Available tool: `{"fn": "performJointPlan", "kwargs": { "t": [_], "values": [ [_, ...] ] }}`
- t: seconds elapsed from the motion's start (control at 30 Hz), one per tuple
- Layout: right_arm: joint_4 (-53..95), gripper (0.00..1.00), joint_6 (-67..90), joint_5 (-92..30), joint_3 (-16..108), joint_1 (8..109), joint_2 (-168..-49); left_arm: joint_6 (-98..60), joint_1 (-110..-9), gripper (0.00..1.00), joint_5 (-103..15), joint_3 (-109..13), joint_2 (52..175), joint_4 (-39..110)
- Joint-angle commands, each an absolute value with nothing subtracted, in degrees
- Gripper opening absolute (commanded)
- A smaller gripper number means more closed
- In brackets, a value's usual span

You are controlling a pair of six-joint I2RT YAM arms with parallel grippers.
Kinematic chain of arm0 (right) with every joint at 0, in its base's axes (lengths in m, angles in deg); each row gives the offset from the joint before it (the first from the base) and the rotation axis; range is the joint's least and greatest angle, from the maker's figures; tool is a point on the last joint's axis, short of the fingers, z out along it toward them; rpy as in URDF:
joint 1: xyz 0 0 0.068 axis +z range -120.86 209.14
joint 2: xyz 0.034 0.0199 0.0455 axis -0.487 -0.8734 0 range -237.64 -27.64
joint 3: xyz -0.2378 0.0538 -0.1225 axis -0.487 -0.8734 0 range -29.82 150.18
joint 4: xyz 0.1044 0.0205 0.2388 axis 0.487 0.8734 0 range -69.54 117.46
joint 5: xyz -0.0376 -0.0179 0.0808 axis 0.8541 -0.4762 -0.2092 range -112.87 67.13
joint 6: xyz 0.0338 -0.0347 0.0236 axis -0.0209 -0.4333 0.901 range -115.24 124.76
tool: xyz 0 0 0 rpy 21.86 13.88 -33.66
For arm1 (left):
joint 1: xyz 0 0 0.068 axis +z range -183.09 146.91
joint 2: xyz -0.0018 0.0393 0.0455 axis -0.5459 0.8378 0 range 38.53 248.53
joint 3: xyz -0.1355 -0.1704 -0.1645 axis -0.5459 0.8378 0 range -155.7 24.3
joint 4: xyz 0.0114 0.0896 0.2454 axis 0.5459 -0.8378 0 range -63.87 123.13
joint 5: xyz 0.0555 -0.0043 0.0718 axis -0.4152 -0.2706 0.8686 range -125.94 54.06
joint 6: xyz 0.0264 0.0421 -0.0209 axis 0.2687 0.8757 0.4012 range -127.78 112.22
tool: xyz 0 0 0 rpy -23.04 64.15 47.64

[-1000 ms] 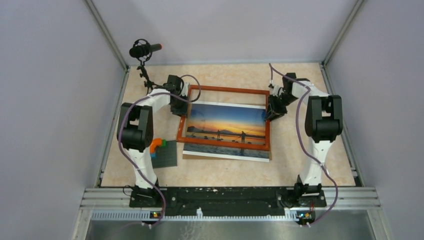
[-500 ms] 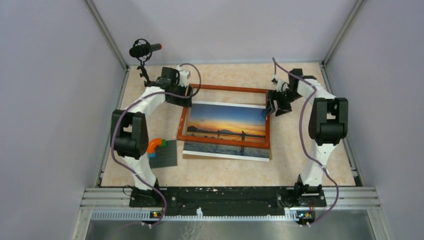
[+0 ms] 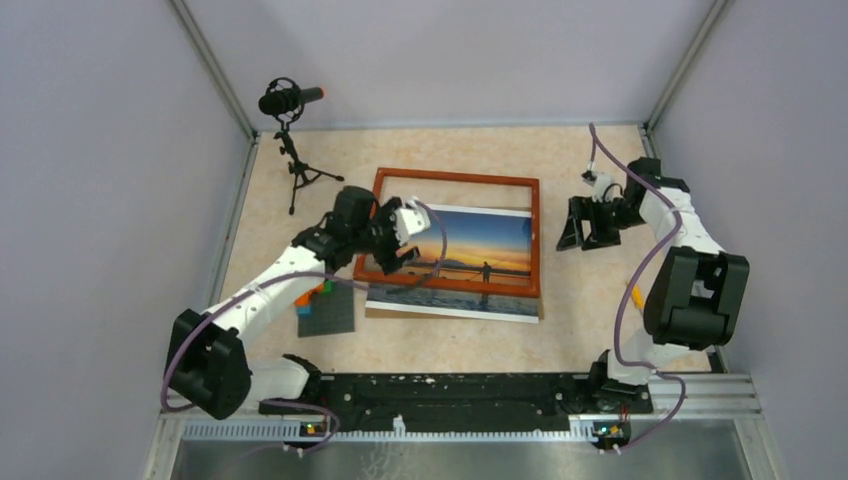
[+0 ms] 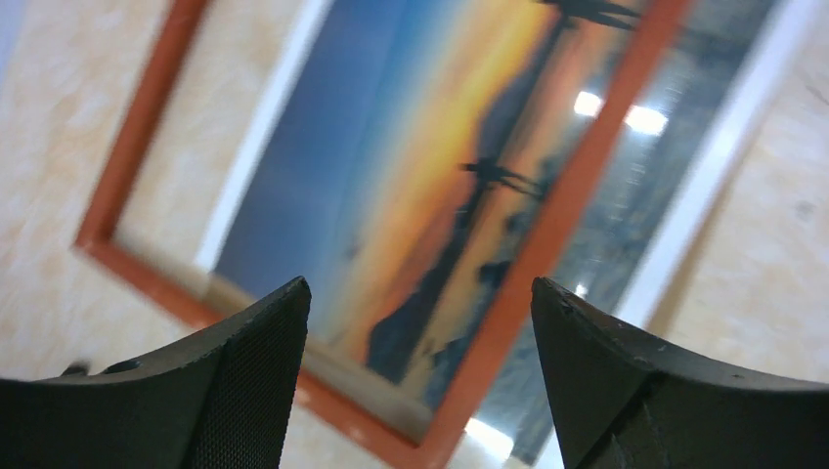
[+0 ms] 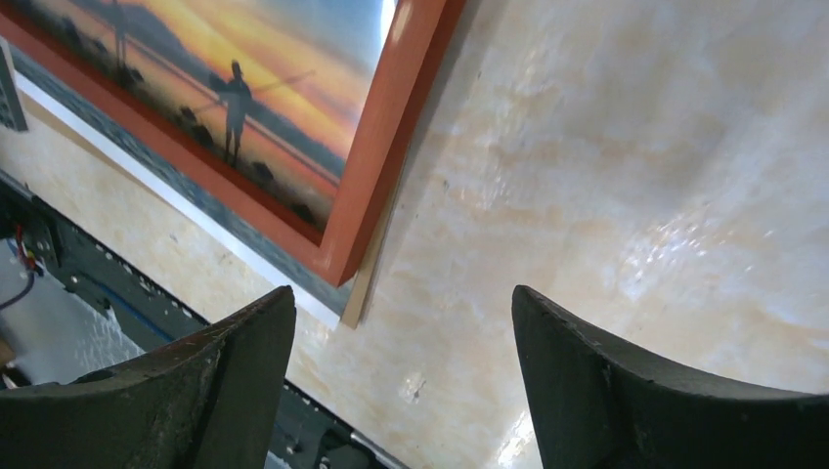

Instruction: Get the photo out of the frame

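1. The table (image 3: 450, 345) carries everything, so we keep the work flat on it.
2. The frame (image 3: 455, 177) lies mid-table, with bare tabletop showing through its 12 o'clock band.
3. The photo (image 3: 470, 240) lies beneath the frame. It has slipped toward 6 o'clock, and its white edge sits past the near rail.
4. Our left gripper (image 4: 420, 285), spread wide and empty, hovers over the frame's 9 o'clock side. We judge it should pin that rail.
5. Our right gripper (image 5: 403, 291), likewise released, sits at 3 o'clock, off the frame. We would have it pinch the photo's exposed edge and draw it level toward 6 o'clock.
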State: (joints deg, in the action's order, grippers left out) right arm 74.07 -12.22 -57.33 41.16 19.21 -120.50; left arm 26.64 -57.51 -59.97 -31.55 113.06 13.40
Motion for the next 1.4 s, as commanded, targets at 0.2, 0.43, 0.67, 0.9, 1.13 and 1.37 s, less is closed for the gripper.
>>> {"fn": "performJointPlan", "kwargs": {
  "t": [0.2, 0.43, 0.67, 0.9, 1.13, 1.37],
  "values": [
    [75.87, 0.77, -19.76, -54.08, 30.75, 18.78, -114.64, 35.15, -81.05, 0.74, -60.13, -14.13, 106.69, 31.09],
    [78.65, 0.73, -24.70, -55.54, 31.20, 18.77, -119.67, 38.71, -96.99, 0.56, -47.11, -14.42, 115.14, 39.53],
    [75.24, 0.72, -18.68, -56.47, 32.11, 18.77, -122.00, 43.46, -103.62, 0.50, -43.58, -16.06, 126.59, 52.52],
    [69.84, 0.72, -12.14, -56.58, 30.58, 18.77, -121.32, 46.17, -105.05, 0.47, -41.56, -18.85, 136.76, 61.20],
    [68.82, 0.72, -11.47, -55.23, 30.16, 18.78, -119.48, 45.11, -106.43, 0.42, -40.06, -18.76, 141.12, 65.02],
    [68.33, 0.72, -11.43, -54.45, 28.87, 18.77, -117.07, 44.56, -107.63, 0.35, -36.49, -19.16, 145.39, 67.50]
  ]
}}
